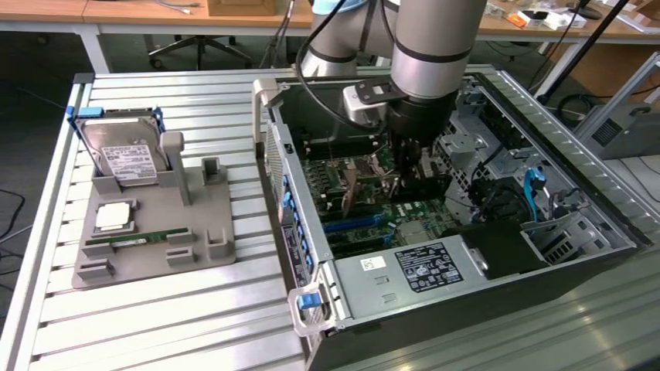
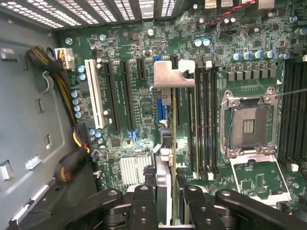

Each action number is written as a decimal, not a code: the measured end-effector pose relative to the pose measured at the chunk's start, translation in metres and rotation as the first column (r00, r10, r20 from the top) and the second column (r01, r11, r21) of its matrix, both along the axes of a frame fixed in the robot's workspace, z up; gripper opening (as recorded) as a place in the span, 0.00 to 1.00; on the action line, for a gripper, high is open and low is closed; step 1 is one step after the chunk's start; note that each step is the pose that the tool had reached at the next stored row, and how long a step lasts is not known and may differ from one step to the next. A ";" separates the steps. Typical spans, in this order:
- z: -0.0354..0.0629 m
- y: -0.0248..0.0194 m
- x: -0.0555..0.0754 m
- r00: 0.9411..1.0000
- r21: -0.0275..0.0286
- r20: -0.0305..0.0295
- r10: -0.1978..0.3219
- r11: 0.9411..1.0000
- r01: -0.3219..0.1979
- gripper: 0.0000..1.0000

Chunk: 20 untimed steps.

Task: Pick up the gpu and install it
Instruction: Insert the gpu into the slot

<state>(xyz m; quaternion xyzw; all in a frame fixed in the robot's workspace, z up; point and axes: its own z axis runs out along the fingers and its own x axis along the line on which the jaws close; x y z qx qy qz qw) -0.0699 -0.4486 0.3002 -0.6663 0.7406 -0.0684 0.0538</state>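
Observation:
The gpu point(image 2: 173, 81) stands on edge between my fingers, its silver end bracket pointing away from the wrist camera. It hangs over the blue slot area of the green motherboard point(image 2: 144, 110), between the black expansion slots and the RAM slots. My gripper point(image 2: 170, 199) is shut on the card's near end. In the exterior view the gripper point(image 1: 410, 171) is lowered into the open computer case point(image 1: 309, 263), and the gpu point(image 1: 354, 188) shows as a thin tan board just above the motherboard. Whether its edge touches a slot I cannot tell.
A grey holder point(image 1: 212, 236) on the slatted table at the exterior view's left carries a hard drive point(image 1: 124, 158), a CPU point(image 1: 113, 216) and a green RAM stick point(image 1: 137, 238). Inside the case are a power supply point(image 1: 413, 270), cable bundles point(image 2: 67, 91), a white slot point(image 2: 96, 93) and the CPU socket point(image 2: 248, 125).

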 end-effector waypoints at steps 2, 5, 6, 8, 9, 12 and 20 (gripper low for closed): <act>-0.0006 0.0000 -0.006 1.000 0.000 0.000 -0.006 1.000 0.006 0.27; -0.0013 0.0000 -0.018 1.000 0.000 0.000 -0.006 1.000 0.006 0.27; -0.0020 0.0000 -0.022 1.000 0.000 0.000 -0.006 1.000 0.006 0.27; -0.0068 -0.0008 -0.031 1.000 0.000 0.000 -0.007 1.000 0.007 0.27; -0.0097 -0.0014 -0.033 1.000 0.000 0.000 -0.006 1.000 0.006 0.27; -0.0152 -0.0015 -0.040 1.000 0.000 0.000 -0.006 1.000 0.006 0.27; -0.0281 -0.0024 -0.063 1.000 -0.005 0.000 -0.006 1.000 0.006 0.27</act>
